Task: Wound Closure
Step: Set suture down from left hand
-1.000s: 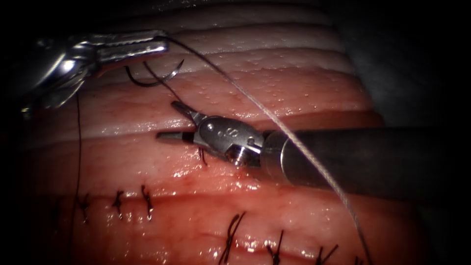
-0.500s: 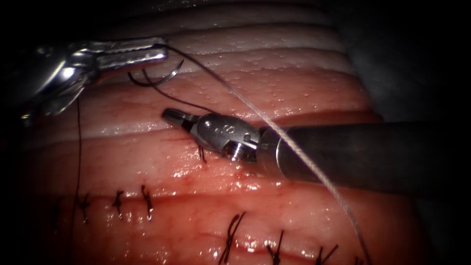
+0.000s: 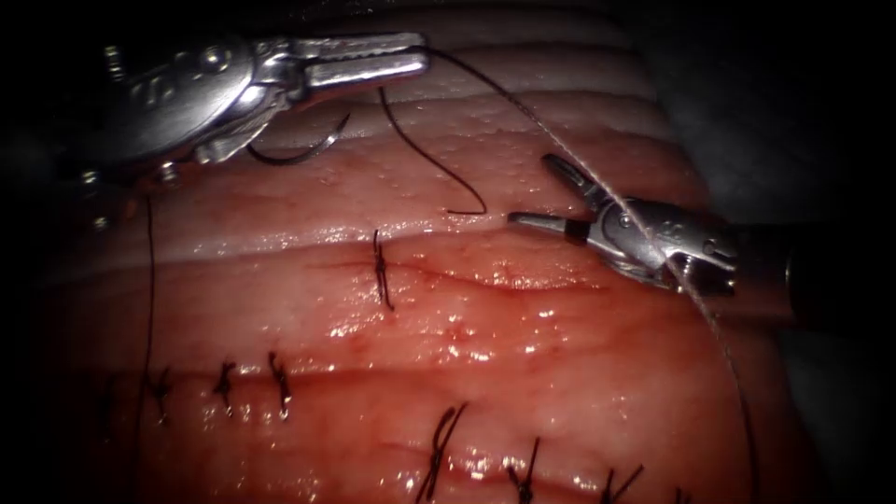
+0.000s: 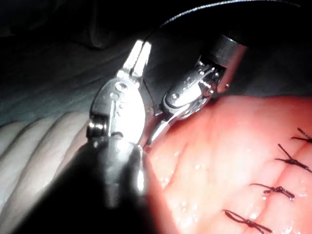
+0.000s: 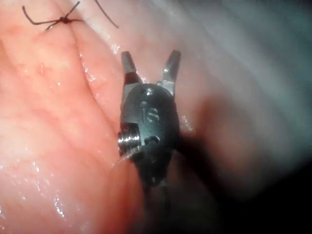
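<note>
tissue (image 3: 523, 373) glossy pink-red, paler ridged bands | thread (image 3: 439, 173) dark, possibly black | needle (image 3: 303, 154) dark

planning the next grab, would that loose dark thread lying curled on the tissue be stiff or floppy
Probably floppy: the thin dark thread sags in a loose curl from the left tool. Likely light too, as it drapes freely. Possibly slippery, since the pork tissue glistens wet.

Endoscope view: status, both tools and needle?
Left tool shut on thread. Right tool open, empty, right of the knotted stitch. Needle lies free on tissue below left tool. Nothing in the way.
</note>
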Tool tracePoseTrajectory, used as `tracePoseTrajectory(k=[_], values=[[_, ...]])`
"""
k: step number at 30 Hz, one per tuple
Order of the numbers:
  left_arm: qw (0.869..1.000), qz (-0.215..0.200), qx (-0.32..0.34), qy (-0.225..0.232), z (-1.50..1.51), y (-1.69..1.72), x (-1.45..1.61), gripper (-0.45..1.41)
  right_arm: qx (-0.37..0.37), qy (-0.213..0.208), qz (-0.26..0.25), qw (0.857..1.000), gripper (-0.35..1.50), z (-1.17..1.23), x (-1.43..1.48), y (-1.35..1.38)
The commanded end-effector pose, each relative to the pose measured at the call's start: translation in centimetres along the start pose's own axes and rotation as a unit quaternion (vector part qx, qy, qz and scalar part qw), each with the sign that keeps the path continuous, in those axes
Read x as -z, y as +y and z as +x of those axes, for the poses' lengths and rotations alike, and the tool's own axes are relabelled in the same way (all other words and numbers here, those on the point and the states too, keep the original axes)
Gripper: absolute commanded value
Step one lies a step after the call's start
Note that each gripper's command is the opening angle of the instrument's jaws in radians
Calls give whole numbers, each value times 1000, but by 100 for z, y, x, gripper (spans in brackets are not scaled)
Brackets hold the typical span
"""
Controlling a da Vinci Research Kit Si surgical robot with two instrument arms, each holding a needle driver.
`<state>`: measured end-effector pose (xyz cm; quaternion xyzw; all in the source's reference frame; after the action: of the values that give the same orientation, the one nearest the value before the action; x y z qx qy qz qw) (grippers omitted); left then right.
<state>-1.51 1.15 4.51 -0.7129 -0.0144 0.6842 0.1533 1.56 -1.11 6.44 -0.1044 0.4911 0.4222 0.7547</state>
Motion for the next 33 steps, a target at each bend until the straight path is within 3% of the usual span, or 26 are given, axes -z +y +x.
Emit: tracePoseTrajectory(k=[1,11,18,21,30,33], values=[[1000,1,-4,-2,-9,-6,-12,-45,-4,7,-16,1000,86,3,11,20],[998,7,-42,-41,-77,-37,-89,-45,-1,27,-57,998,71,55,69,70],[993,0,-87,-77,-144,-55,-151,-45,6,35,-76,997,64,89,109,79],[985,2,-127,-120,-169,-52,-168,-45,6,35,-82,996,64,102,122,83],[975,-42,-145,-166,-248,-34,-169,-45,19,36,-82,996,61,124,141,96],[973,-49,-132,-180,-274,-33,-167,-45,19,40,-77,996,70,126,138,93]])
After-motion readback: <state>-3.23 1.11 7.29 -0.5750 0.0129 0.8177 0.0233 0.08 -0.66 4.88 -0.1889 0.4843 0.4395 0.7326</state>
